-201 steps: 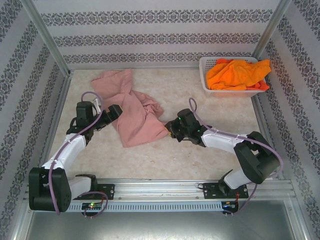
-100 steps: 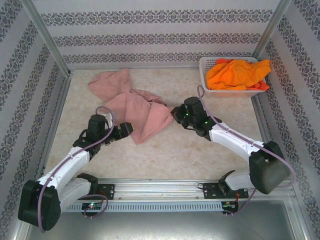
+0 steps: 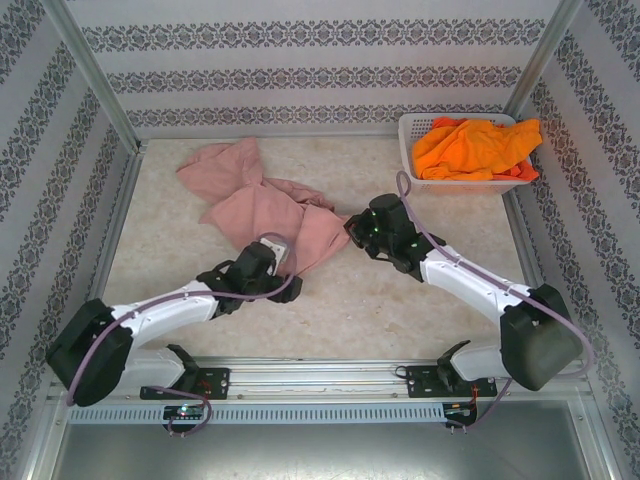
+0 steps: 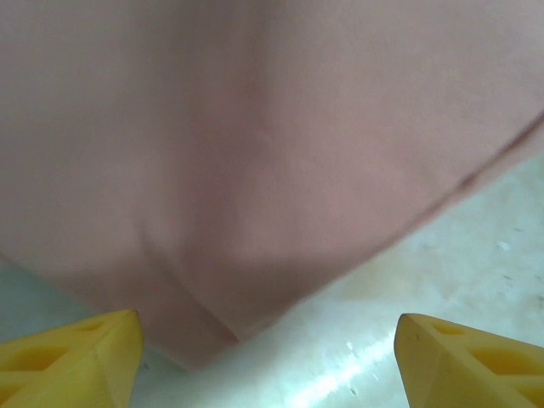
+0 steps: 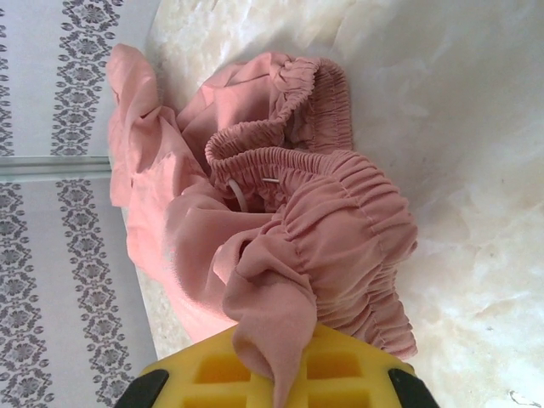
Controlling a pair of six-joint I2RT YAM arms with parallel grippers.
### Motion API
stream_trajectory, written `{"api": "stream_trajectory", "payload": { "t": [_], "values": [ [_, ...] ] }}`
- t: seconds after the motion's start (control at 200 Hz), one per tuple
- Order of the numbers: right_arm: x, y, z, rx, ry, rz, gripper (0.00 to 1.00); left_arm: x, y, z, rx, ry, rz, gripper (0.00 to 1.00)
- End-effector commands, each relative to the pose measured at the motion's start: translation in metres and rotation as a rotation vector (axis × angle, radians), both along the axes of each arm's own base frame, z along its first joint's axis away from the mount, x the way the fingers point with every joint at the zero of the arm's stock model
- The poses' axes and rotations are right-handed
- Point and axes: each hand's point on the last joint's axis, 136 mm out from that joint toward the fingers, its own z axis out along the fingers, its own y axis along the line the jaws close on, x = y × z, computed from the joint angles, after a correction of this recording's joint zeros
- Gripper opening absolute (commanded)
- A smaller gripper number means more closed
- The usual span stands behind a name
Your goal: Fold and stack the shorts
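Your pink shorts lie crumpled on the desk, left of centre, with 1 part stretching toward the far-left corner and the rest bunched between the 2 arms.

Your right end effector sits at the right edge of the pink shorts. In the right wrist view its yellow fingers are together, clamped on a fold of the pink cloth just below the gathered elastic waistband. The waistband bunches up right against the end effector, and the rest of the garment trails away over the desk.

Your left end effector lies low at the near edge of the same shorts. In the left wrist view its 2 yellow fingertips stand wide apart. A corner of the pink hem reaches down between them, and nothing is pinched.

The orange shorts are heaped in the white mesh basket at the far-right corner of the desk, spilling over its right rim. You cannot tell from here whether that heap is 1 garment or 2.
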Motion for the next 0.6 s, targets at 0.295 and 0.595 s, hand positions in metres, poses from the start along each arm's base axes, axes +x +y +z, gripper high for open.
{"api": "stream_trajectory", "payload": {
  "t": [0.295, 0.595],
  "values": [
    [-0.001, 0.006, 0.067, 0.145, -0.094, -0.014, 0.00, 0.048, -0.016, -0.010, 0.215, -0.201, 0.043, 0.70],
    [0.011, -0.028, 0.103, 0.006, -0.217, -0.006, 0.00, 0.093, 0.021, 0.070, 0.367, -0.434, 0.125, 0.00]
  ]
}}
